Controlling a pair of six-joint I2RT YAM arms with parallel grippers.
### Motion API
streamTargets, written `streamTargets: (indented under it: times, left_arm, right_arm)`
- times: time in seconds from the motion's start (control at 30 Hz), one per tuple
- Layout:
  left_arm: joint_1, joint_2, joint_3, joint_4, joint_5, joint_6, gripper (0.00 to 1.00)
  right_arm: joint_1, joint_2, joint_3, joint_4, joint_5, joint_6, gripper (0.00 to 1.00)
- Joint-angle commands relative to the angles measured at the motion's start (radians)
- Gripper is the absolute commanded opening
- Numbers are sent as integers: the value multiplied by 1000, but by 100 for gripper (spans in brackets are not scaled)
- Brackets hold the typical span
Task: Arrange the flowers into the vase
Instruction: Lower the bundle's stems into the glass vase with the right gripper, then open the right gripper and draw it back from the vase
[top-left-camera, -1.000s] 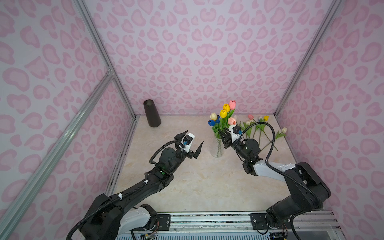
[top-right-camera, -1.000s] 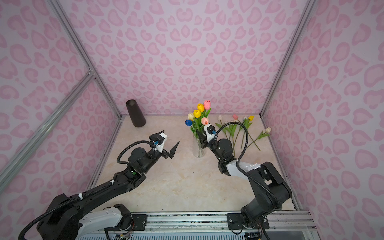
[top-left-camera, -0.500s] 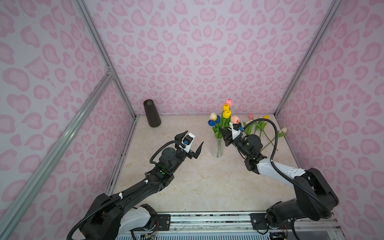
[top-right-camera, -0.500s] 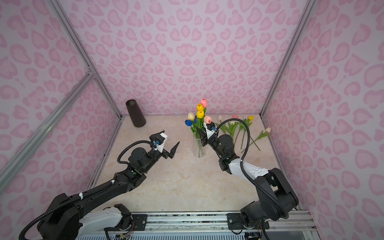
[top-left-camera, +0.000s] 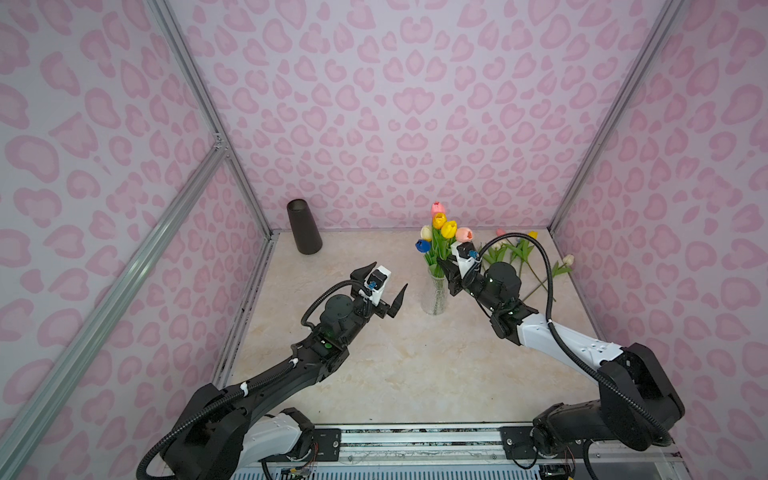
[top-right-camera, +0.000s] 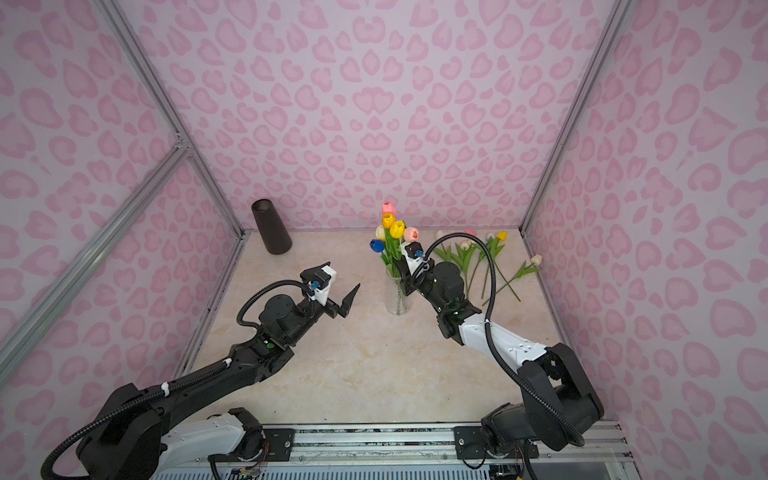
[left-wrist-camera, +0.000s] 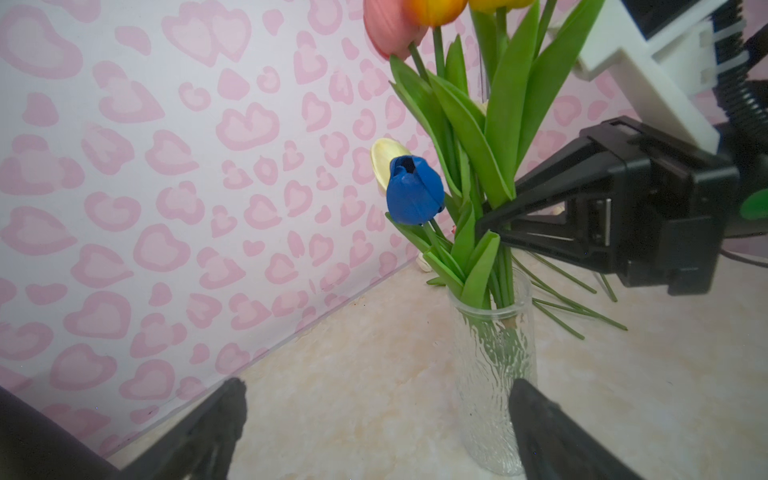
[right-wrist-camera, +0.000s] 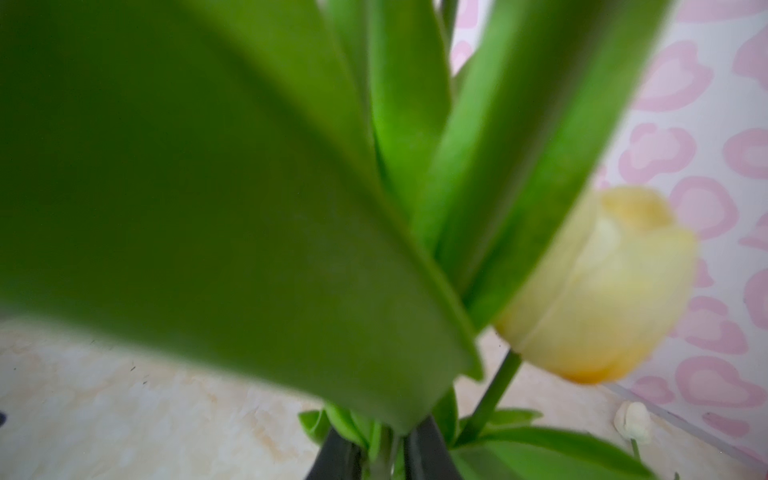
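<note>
Right fingers (left-wrist-camera: 540, 191): drawn narrow, tips converging inside the bunch just above the rim of the vase (left-wrist-camera: 494, 374). The right wrist view shows thin green stems between the two dark tips, so I read this as a pinch on the flowers (left-wrist-camera: 498, 124); how firm it is I cannot tell, because leaves fill most of that view. Left fingers (top-left-camera: 397, 297): spread wide, holding nothing, raised above the worktop (top-left-camera: 415, 365) near the vase on its left side and pointed at it. The vase (top-left-camera: 434, 295) is clear ribbed glass, upright, narrow and tall. Six heads stand above it in both top views, with the blue head (left-wrist-camera: 413, 195) and the cream head (right-wrist-camera: 598, 291) lowest. Several loose flowers (top-right-camera: 490, 257) lie flat on the worktop to the right of the vase, behind the right arm, their stems crossing. A dark cup (top-left-camera: 305, 228) stands well apart in the far left corner.

Handling, my judgement: each flower is very light, with a thin, springy stem, a soft head and floppy leaves. The best hold is low on the bare stem below the leaves, not on the head or a leaf, which would fold or slip. A narrow pinch is needed, since a stem could roll out of a loose one. The vase looks light and top-heavy with the bunch in it, so a sideways pull on the stems could tip or slide it. The free left fingers are clear of the glass and do not steady it.
</note>
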Motion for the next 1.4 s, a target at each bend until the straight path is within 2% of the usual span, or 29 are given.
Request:
streamTargets:
  times: [0.0,0.07,0.3,0.53,0.67,0.9,1.13,1.23,1.37]
  left_arm:
    - [0,5,10,35,10,-4,99]
    - [0,6,11,37,10,-4,99]
    - [0,6,10,34,3,1,99]
    - [1,16,16,38,2,6,99]
    - [0,22,25,40,10,6,99]
    - [1,31,39,44,23,2,100]
    - [1,62,63,38,49,3,99]
    - [1,66,52,52,63,-6,99]
    - [1,75,46,59,67,-10,99]
  right_arm:
    - [1,13,-26,14,4,-18,20]
    - [1,23,-44,37,12,-14,22]
    - [1,-6,-90,77,21,-1,41]
    - [1,-128,-105,-8,31,-1,48]
    - [2,-199,-131,-62,37,4,49]
    - [-8,-374,-184,-54,94,26,51]
    - [-12,-461,-89,-89,127,40,51]
    - [-15,-462,16,-178,183,45,52]
    - [-23,-392,185,-363,186,21,53]
